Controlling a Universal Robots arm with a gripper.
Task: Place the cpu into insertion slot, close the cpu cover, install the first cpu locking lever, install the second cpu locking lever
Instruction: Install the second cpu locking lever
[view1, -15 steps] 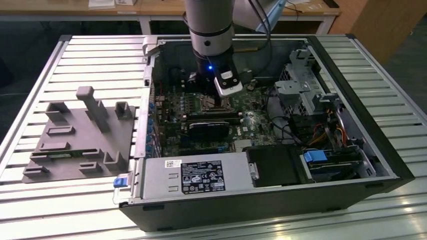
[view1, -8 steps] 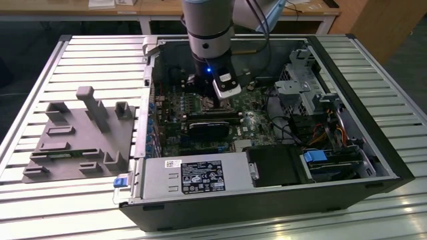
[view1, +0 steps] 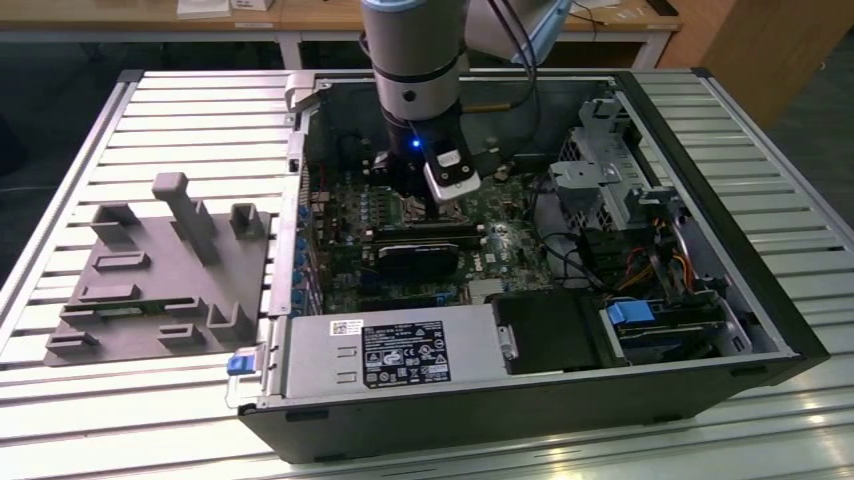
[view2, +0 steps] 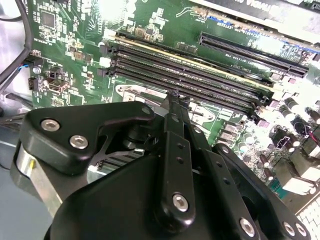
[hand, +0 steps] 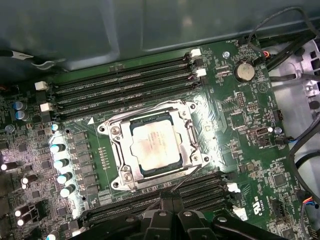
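The cpu (hand: 151, 145), a square chip with a silvery top, lies flat in the insertion slot (hand: 119, 175) on the green motherboard. The cpu cover (hand: 186, 131), a silver frame, lies down around the chip. A thin locking lever (hand: 188, 175) runs slantwise from the socket's corner toward my gripper (hand: 171, 198). My gripper's black fingers are pressed together, with their tip at the lever's free end; whether they pinch the wire is unclear. The second wrist view shows the gripper (view2: 173, 98) shut, just over the socket's edge. In the exterior view the gripper (view1: 407, 195) reaches down into the open computer case.
Long black memory slots (hand: 125, 85) flank the socket on two sides. A row of capacitors (hand: 59, 162) and a coin battery (hand: 245, 71) stand nearby. Cables (hand: 300, 150) and a drive cage (view1: 614, 185) crowd one side. A power supply (view1: 387, 355) and grey fixture (view1: 160, 270) lie nearer.
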